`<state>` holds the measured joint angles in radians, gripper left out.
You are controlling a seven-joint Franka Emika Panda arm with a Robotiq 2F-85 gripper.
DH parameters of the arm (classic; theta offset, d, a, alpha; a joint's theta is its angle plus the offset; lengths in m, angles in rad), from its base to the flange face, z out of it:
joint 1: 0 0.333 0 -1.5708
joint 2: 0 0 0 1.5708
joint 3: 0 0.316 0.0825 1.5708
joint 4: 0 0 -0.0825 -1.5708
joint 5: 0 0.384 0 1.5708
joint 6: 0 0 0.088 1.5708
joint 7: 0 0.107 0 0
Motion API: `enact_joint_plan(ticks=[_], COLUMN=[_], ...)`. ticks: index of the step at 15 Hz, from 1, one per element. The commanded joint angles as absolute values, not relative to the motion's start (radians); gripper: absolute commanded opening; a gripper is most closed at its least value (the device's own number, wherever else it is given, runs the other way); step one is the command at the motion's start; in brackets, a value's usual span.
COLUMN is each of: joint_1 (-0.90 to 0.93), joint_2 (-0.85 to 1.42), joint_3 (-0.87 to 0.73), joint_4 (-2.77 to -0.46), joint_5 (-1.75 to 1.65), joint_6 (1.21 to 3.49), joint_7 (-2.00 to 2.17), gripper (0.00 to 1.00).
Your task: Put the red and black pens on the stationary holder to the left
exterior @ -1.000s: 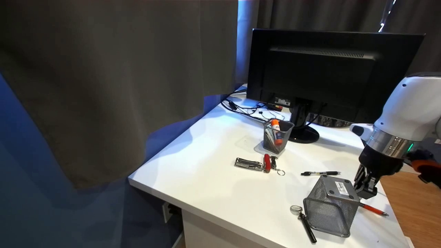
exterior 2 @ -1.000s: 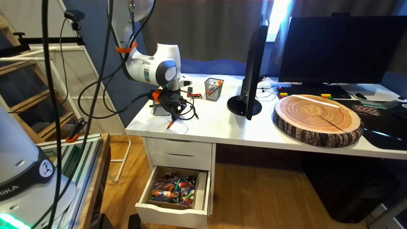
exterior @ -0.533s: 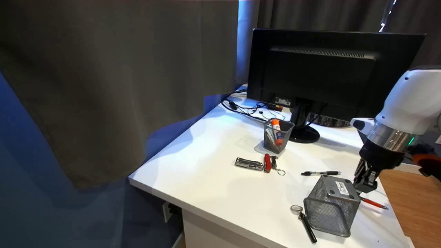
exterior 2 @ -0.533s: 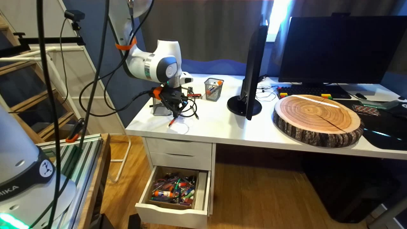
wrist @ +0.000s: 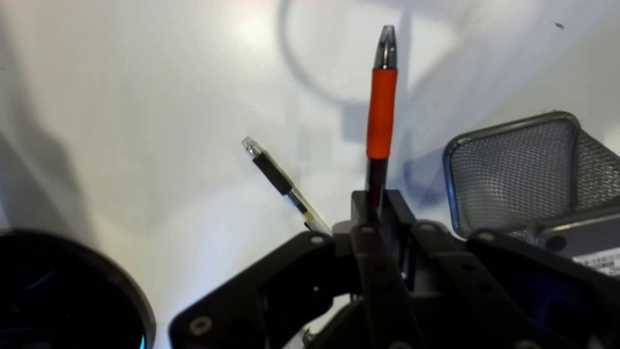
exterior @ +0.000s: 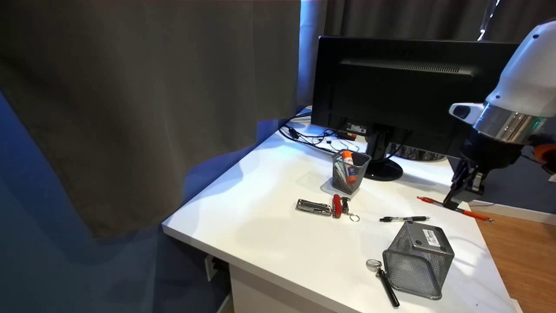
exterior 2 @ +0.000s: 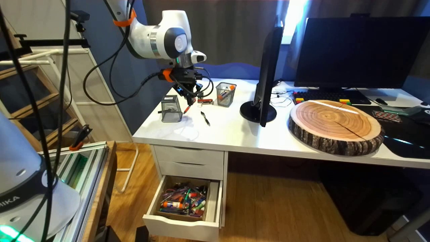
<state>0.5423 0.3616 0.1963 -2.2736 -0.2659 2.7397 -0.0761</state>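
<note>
Gripper (wrist: 378, 206) clamped on red pen (wrist: 382, 112) mid-barrel, pen clear of white desk (exterior: 269, 226). Black pen (exterior: 404, 218) lying there, apart from base-up gray mesh holder (exterior: 418, 264). To my eye, pens light, stiff, slick, apt to roll or swivel; black one best pinched square across middle.

The place looks like an office. A white desk (exterior 2: 221, 132) spreads below the gripper (exterior: 452, 202); beside the gripper stands a monitor (exterior: 408, 100), and farther off another screen (exterior 2: 359, 50) with a keyboard (exterior 2: 322, 95). Near the gripper sits a pen cup (exterior 2: 224, 101), curtains (exterior 2: 228, 37) hang beyond, and lower down an open drawer (exterior 2: 181, 229) holds jumbled stationery (exterior 2: 184, 201).
</note>
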Motion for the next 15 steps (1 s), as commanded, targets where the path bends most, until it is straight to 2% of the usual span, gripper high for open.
enact_joint_plan(ticks=[1, 5, 15], joint_1=[0.494, 0.467, 0.432], joint_2=[0.285, 0.289, 0.384], joint_3=[0.286, 0.362, 0.482], joint_4=[-2.267, -2.228, -2.211], joint_5=[-0.235, -0.196, -0.120], joint_6=[2.643, 2.603, 2.715], joint_7=[-0.110, -0.152, -0.288], gripper=[0.02, 0.02, 0.02])
